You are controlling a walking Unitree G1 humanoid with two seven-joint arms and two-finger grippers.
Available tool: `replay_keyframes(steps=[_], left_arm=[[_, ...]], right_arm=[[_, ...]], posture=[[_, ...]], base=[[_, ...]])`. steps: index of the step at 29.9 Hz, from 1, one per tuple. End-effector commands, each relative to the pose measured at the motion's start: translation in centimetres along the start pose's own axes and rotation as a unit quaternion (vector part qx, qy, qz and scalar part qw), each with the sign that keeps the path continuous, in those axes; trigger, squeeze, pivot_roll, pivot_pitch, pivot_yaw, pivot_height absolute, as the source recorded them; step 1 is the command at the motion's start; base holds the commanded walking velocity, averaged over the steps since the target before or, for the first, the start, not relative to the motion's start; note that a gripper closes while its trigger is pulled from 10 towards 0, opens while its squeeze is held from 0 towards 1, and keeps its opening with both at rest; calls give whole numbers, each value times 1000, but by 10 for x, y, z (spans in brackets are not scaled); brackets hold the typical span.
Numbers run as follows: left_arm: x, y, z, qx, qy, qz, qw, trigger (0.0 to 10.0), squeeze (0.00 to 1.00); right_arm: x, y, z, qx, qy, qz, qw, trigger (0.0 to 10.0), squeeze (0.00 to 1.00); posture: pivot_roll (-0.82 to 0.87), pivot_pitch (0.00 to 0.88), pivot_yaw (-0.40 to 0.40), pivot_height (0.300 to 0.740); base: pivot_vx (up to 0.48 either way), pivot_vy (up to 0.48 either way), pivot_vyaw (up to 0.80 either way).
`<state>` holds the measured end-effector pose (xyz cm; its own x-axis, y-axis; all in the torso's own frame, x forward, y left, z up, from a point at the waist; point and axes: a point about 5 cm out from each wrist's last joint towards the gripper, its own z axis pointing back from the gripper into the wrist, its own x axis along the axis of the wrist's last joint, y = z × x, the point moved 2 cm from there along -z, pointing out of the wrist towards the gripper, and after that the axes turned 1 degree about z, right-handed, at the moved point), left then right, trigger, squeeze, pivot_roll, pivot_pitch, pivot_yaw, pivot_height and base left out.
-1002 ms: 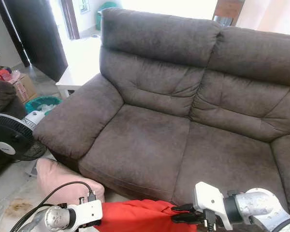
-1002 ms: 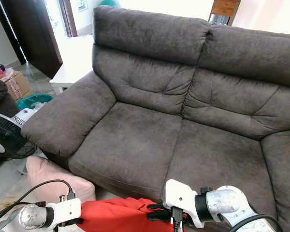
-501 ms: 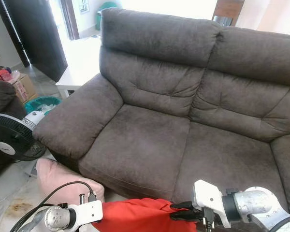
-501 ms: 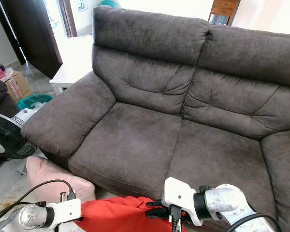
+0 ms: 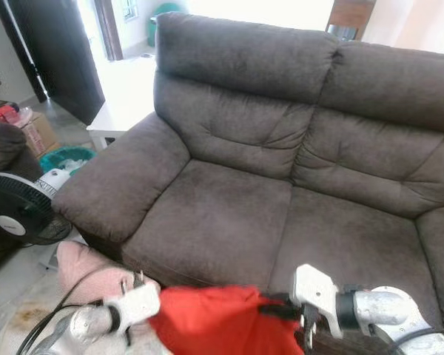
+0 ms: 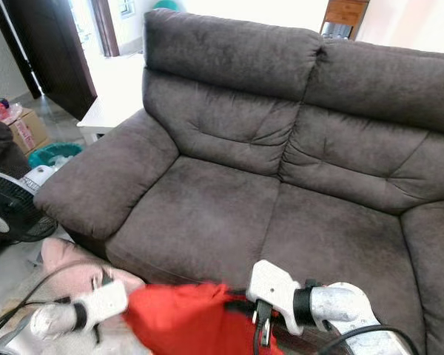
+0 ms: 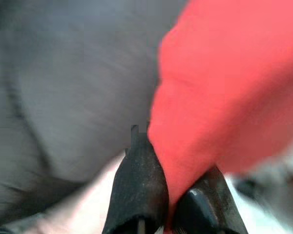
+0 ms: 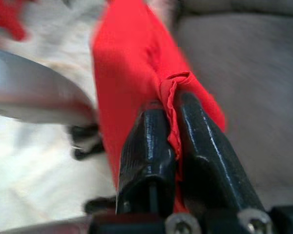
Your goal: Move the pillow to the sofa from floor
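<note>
Pillow (image 5: 222, 322) sits at the bottom centre of the frame, bright red and bunched up, hanging between both grippers right at the sofa's (image 5: 281, 163) front edge. Left gripper (image 7: 168, 195) comes in from the lower left, fingers pinched on one red corner. Right gripper (image 8: 173, 146) reaches in from the lower right, clamped on a folded seam. Both seat cushions are bare. A pink cushion (image 5: 81, 266) lies on the floor lower left, a fan (image 5: 18, 211) beside it.
</note>
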<state>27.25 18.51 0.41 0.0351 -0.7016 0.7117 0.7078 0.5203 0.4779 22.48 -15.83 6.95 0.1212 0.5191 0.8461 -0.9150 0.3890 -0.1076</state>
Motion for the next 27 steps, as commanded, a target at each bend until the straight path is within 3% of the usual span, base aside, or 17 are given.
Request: replay_keyframes(steps=[1, 2, 6, 8, 9, 12, 13, 14, 18, 24, 27], left_arm=[[27, 44, 1, 105, -55, 12, 993, 6196, 0], [36, 52, 0, 132, -72, 20, 988, 10000, 0], [60, 69, 0, 198, -125, 49, 971, 10000, 0], [74, 72, -1, 221, -152, 59, 961, 10000, 0], [85, 74, -1, 246, -169, 79, 951, 10000, 0], [94, 75, 0, 288, -177, 114, 934, 10000, 0], [98, 76, 0, 326, -182, 147, 916, 10000, 0], [99, 77, 1, 339, -184, 164, 908, 10000, 0], [109, 74, 7, 386, -201, 181, 882, 10000, 0], [110, 85, 23, 435, -205, 156, 863, 10000, 0], [110, 92, 28, 455, -201, 146, 855, 10000, 0]], right_arm=[[3, -16, 2, -71, -17, 12, 997, 10000, 0], [1, -24, 0, -108, -20, 4, 994, 10000, 0], [-2, -39, -2, -192, -32, -20, 981, 10000, 0], [1, -49, -2, -247, -54, -40, 967, 10000, 0], [2, -58, 0, -306, -70, -62, 948, 10000, 0], [-2, -72, 8, -401, -83, -92, 908, 10000, 0], [-4, -75, 11, -446, -99, -125, 881, 10000, 0], [-5, -76, 11, -456, -106, -139, 873, 10000, 0], [8, -70, 5, -453, -174, -182, 855, 10000, 0], [13, -69, 8, -481, -211, -193, 829, 10000, 0], [13, -69, 8, -485, -210, -191, 827, 10000, 0]], posture=[[105, 0, -55, 740], [99, 0, -56, 740], [102, 0, -53, 740], [103, 0, -52, 740], [93, 0, -48, 740], [92, 0, -47, 740], [91, 0, -46, 740], [91, 0, -46, 740], [91, 0, -45, 740], [94, 0, -45, 740], [96, 0, -47, 740]], base=[[0, 0, 0], [0, 0, 0], [0, 0, 0], [0, 0, 0], [0, 0, 0], [0, 0, 0], [0, 0, 0], [0, 0, 0], [0, 0, 0], [0, 0, 0], [0, 0, 0]])
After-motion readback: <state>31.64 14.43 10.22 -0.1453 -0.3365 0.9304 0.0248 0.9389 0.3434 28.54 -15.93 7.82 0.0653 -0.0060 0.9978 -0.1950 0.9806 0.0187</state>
